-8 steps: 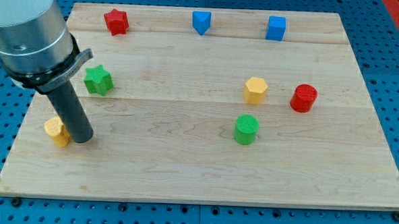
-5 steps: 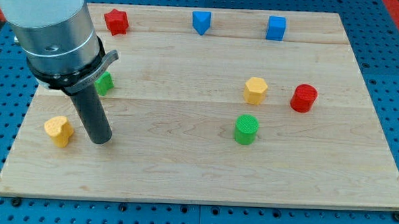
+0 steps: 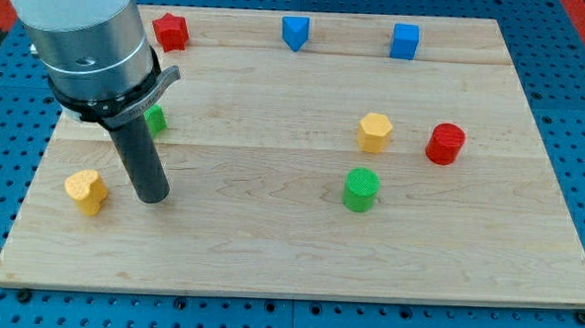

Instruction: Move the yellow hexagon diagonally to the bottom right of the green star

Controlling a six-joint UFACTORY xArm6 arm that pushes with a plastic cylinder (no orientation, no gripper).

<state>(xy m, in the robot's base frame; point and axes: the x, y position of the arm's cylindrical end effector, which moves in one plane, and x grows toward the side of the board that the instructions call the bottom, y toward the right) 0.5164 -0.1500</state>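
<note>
The yellow hexagon [image 3: 374,132] sits right of the board's middle. The green star [image 3: 156,119] is at the view's left, mostly hidden behind the arm's grey body; only its right edge shows. My tip [image 3: 154,197] rests on the board below the green star and just right of a yellow heart-shaped block [image 3: 86,191], apart from it. The tip is far to the left of the yellow hexagon.
A red star [image 3: 170,30], a blue triangle-like block [image 3: 295,32] and a blue cube [image 3: 405,40] line the top edge. A red cylinder [image 3: 446,143] sits right of the hexagon. A green cylinder [image 3: 361,189] sits below it.
My tip slid right, away from the yellow heart block it stood against. The arm's body now covers most of the green star. No block moved.
</note>
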